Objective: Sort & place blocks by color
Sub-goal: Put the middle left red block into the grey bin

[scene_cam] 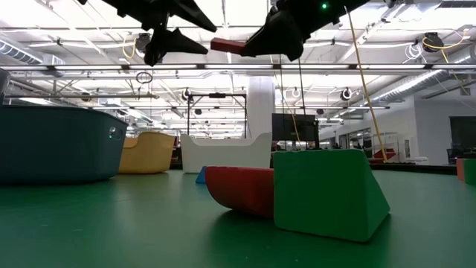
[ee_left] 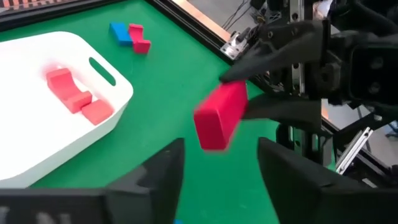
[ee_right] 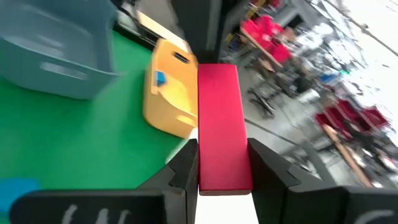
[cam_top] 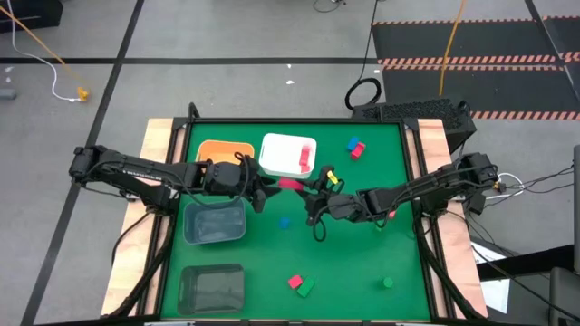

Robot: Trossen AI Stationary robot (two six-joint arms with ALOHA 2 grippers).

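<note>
A red bar (cam_top: pixel 290 184) hangs in the air over the table's middle, just in front of the white bin (cam_top: pixel 272 158), which holds red blocks (ee_left: pixel 71 96). My right gripper (cam_top: pixel 310 187) reaches in from the table's right and is shut on the bar. My left gripper (cam_top: pixel 270 188) comes from the table's left and is open. In the left wrist view its fingers (ee_left: pixel 165 171) stand on either side of the bar's free end (ee_left: pixel 214 127), short of it and not touching. Loose blocks lie on the green mat: a blue one (cam_top: pixel 285 222) and a red and green pair (cam_top: pixel 300 285). My right gripper (ee_right: pixel 224 165) pinches the red bar between its two fingers at the bar's right-hand end (ee_right: pixel 224 149). The fingers come in level from the table's right and lie along the bar. The bar is lifted clear, about level, with its free end (scene_cam: pixel 222 46) sticking out toward my left gripper.
An orange bin (cam_top: pixel 225 149) stands left of the white bin. A blue-grey bin (cam_top: pixel 215 224) and a dark grey bin (cam_top: pixel 213 288) line the left side. Blue and red blocks (cam_top: pixel 354 147) lie at the far right, and a green block (cam_top: pixel 387 282) near the front.
</note>
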